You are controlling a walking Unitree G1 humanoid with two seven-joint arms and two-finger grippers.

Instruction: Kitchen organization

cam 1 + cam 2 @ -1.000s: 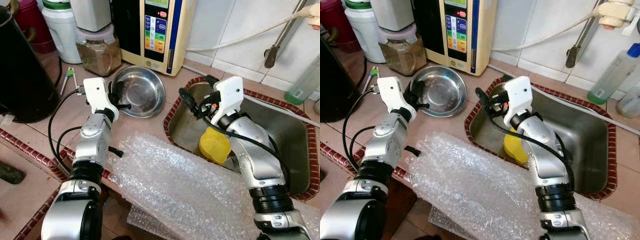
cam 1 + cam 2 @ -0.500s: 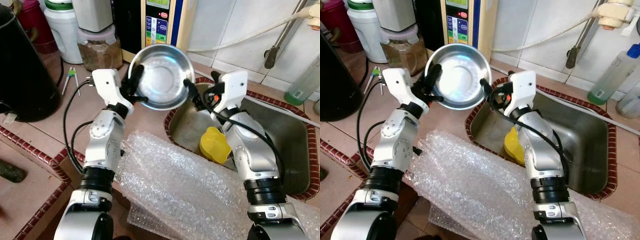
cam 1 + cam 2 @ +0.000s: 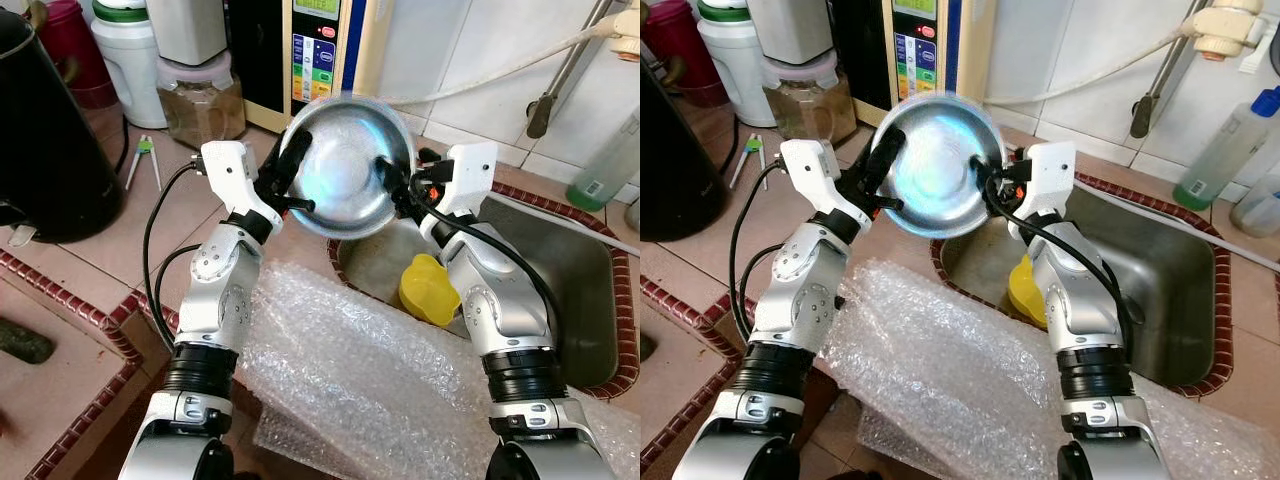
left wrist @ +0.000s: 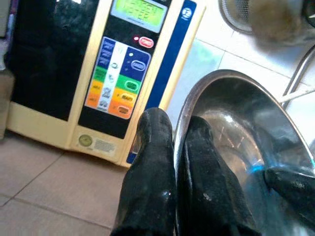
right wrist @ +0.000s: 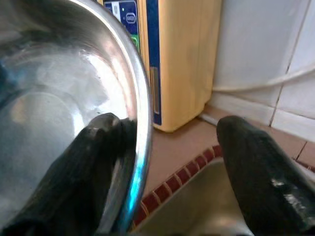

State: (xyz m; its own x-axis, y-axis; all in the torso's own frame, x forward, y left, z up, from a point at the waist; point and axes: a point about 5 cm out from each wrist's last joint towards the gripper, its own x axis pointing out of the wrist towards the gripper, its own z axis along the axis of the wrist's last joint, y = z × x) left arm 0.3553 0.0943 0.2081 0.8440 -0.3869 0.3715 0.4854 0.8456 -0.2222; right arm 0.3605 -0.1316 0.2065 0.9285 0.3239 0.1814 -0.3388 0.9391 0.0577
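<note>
The left claw (image 3: pixel 288 178) is gripping the steel bowl (image 3: pixel 345 165) by its rim, one black finger (image 4: pixel 150 167) lying against the outside and the other inside, as the left wrist view is showing. The bowl is hanging in the air, tilted so that its hollow is facing the camera, above the tiled bench (image 3: pixel 120 240) at the near corner of the sink (image 3: pixel 590 290) and in front of the cream water machine (image 3: pixel 325 50) with its coloured buttons. The right claw (image 3: pixel 392 188) is sitting at the bowl's opposite edge with its fingers spread apart: in the right wrist view one finger (image 5: pixel 96 162) is resting inside the bowl against the rim, while the other (image 5: pixel 256 172) is standing well clear of the metal, out over the sink corner, so this claw is open and is not clamping anything. A yellow cup-like object (image 3: pixel 428 290) is lying in the sink just beside the right forearm. A sheet of bubble wrap (image 3: pixel 350 380) is draping over the bench's front edge, below both arms. Behind the left arm, a jar of brown contents (image 3: pixel 200 95) with a pale lid is standing near the wall, a white container (image 3: pixel 125 50) is standing beside it, and a large black vessel (image 3: pixel 45 140) is standing at the far left. A small pair of tongs (image 3: pixel 143 160) is lying on the tiles between the black vessel and the jar.
</note>
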